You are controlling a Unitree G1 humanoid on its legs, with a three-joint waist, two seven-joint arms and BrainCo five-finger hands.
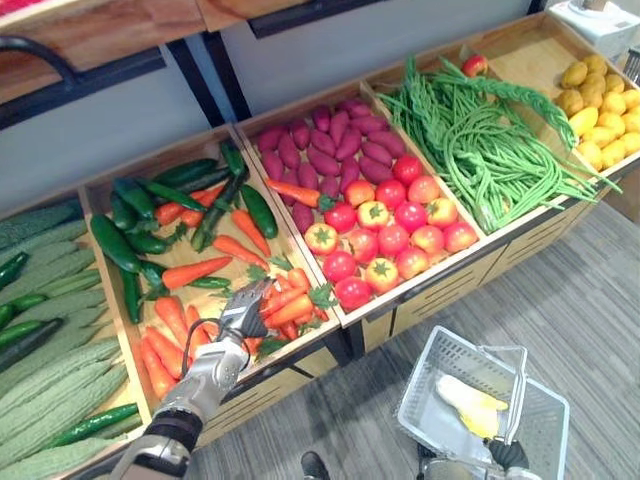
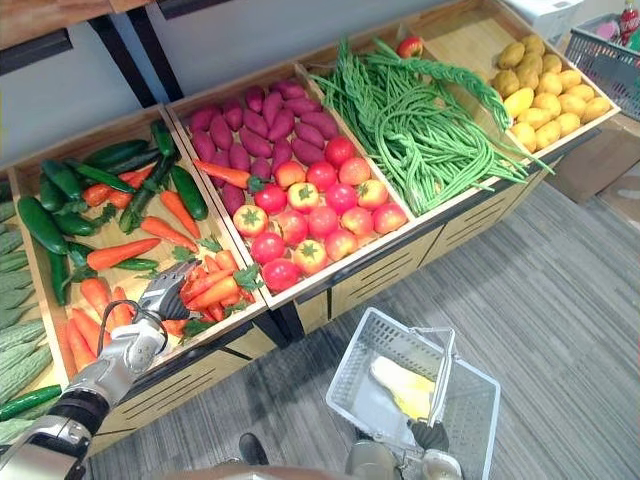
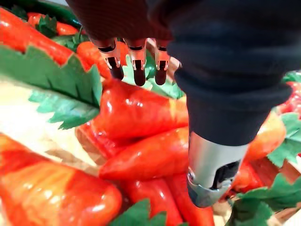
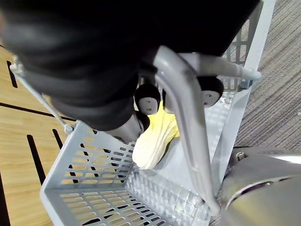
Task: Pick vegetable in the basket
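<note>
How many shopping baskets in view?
2: one basket hangs from the right robot hand before the shelf; the second basket stands past the yellow vegetables, far right.

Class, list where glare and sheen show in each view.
Left wrist view: white glare on the carrots below the left hand. Right wrist view: soft sheen on the basket handle the right hand grips. Left eye view: small highlights on the tomatoes.

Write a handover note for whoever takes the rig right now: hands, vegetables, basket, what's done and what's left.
Left hand open, over the carrots, none gripped yet.
Right hand shut on the handle of the basket.
Done: one yellow vegetable lies in the basket.
Left: probably grasp a carrot and drop it in.
</note>
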